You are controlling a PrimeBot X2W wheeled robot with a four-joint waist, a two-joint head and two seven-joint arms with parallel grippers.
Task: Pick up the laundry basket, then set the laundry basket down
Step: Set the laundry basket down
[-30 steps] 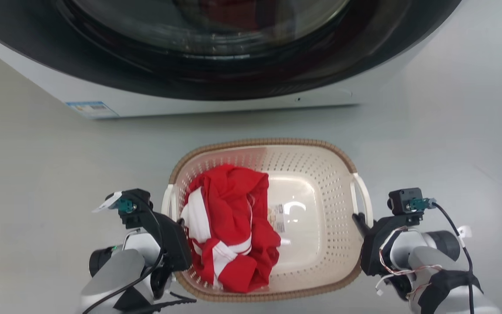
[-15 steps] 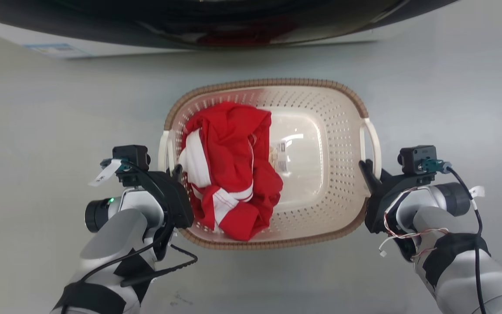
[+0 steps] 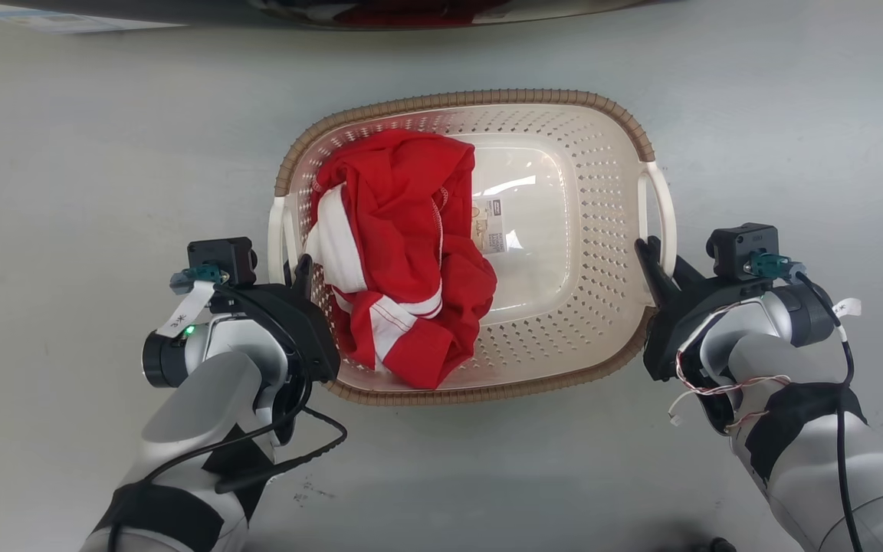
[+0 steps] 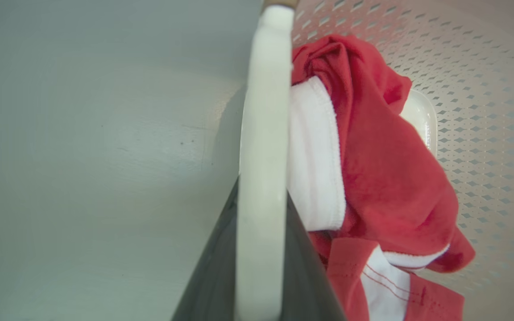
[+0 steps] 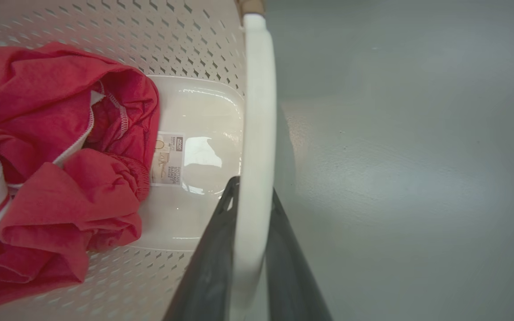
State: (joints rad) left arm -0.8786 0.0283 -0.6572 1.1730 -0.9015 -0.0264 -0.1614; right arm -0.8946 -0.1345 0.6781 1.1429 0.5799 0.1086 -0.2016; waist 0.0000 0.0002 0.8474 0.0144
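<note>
The laundry basket (image 3: 579,192), cream and perforated with a brown woven rim, is in the middle of the head view on or over the grey floor; I cannot tell whether it touches. A red-and-white garment (image 3: 403,261) fills its left half. My left gripper (image 3: 297,268) is shut on the basket's left white handle (image 3: 277,238), which runs between its dark fingers (image 4: 301,267) in the left wrist view. At the other side, my right gripper (image 3: 650,249) is shut on the right handle (image 3: 665,207), also clamped between the fingers (image 5: 212,267) in the right wrist view.
The washer's dark door rim (image 3: 441,9) lines the top edge of the head view, just beyond the basket. Bare grey floor (image 3: 66,153) spreads to the left, right and near side. A label (image 5: 167,158) sticks to the basket's bottom.
The head camera has shifted: the washer slid up to the top edge and the basket looks larger. Both grippers keep their hold on the handles.
</note>
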